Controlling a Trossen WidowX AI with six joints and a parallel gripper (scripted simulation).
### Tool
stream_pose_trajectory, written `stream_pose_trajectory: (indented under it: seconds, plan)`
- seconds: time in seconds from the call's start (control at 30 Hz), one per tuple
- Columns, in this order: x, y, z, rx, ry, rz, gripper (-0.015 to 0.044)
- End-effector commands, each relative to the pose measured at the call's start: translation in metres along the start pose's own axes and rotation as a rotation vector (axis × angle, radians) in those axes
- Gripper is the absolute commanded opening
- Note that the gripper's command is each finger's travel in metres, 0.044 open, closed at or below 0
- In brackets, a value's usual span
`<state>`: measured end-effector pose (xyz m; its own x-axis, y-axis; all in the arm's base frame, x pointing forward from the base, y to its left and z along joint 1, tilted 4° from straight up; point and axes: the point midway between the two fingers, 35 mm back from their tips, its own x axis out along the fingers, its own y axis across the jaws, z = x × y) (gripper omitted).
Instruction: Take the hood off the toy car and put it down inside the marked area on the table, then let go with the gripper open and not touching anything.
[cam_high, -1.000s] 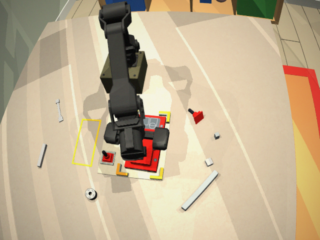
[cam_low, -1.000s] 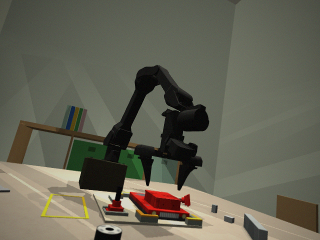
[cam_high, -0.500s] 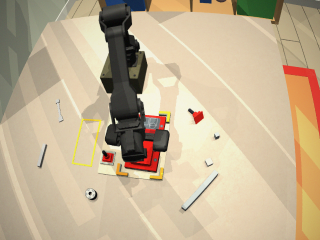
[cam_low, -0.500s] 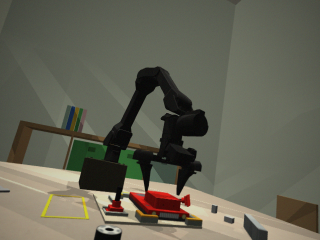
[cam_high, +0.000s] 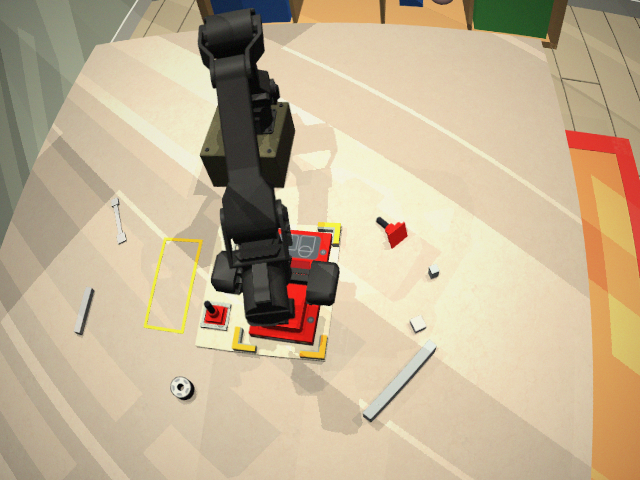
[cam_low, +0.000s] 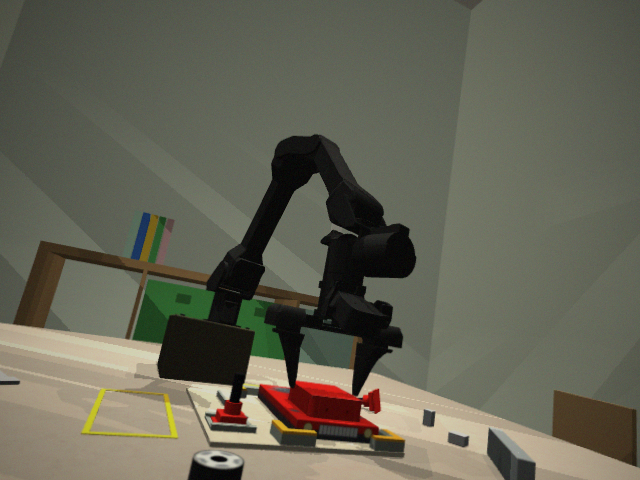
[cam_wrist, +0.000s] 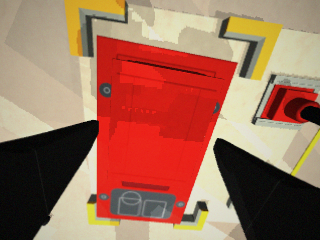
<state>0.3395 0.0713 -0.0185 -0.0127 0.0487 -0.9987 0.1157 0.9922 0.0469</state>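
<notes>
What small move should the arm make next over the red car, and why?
Probably lower a little more, then close. The end effector is open and empty, its fingers straddling the car with tips about level with the raised hood, so it hasn't gripped yet. The marked area holds no hood.

top overhead — exterior low — wrist down

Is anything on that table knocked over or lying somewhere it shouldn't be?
A small red block with a black peg lies tipped on its side, off the cream board, while a similar one stands upright in its holder. Grey pieces lie scattered too.
</notes>
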Motion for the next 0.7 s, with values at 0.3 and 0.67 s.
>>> stream_pose_trajectory:
  seconds: [0.3, 0.67]
  plan:
    - [0.0066, 0.0009, -0.0003, 0.004, 0.001, 0.005, 0.044]
    - [0.0121, 0.0009, -0.0004, 0.004, 0.001, 0.005, 0.044]
